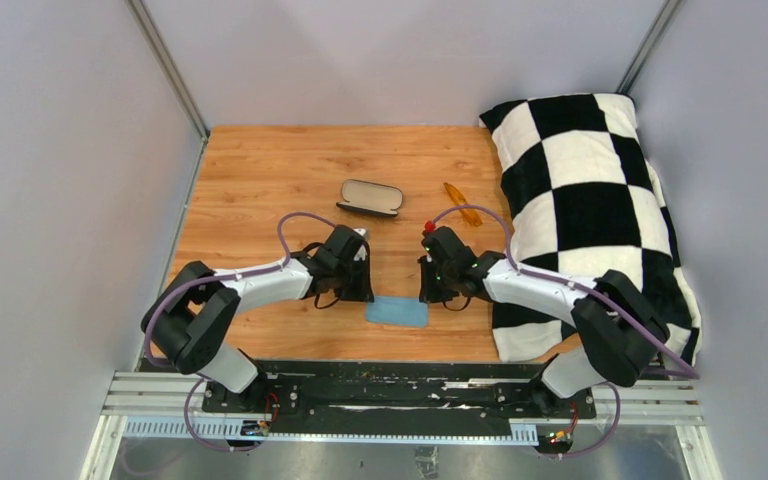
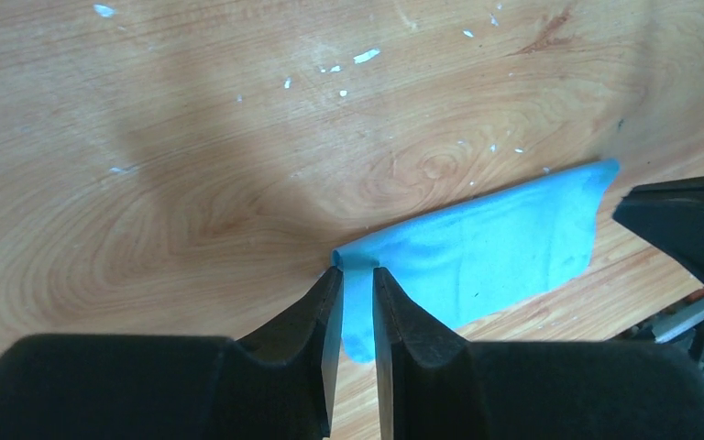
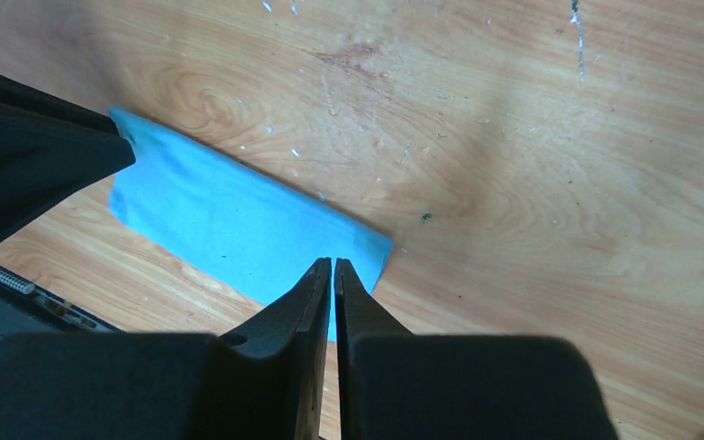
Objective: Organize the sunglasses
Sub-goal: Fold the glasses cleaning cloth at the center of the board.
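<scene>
The amber-orange sunglasses [image 1: 462, 217] lie on the wooden table beside the checkered pillow, away from both grippers. The light-blue cloth [image 1: 397, 311] lies near the front edge between the grippers. My left gripper [image 1: 363, 294] is slightly open over the cloth's left end [image 2: 495, 247]. The cloth edge shows between its narrowly spaced fingertips [image 2: 357, 271]. My right gripper [image 1: 427, 294] is shut at the cloth's right corner [image 3: 229, 220], with only a thin slit between its fingertips [image 3: 333, 262].
A black oval glasses case [image 1: 371, 197] lies open behind the left gripper. A black-and-white checkered pillow [image 1: 590, 210] fills the right side of the table. Grey walls stand on three sides.
</scene>
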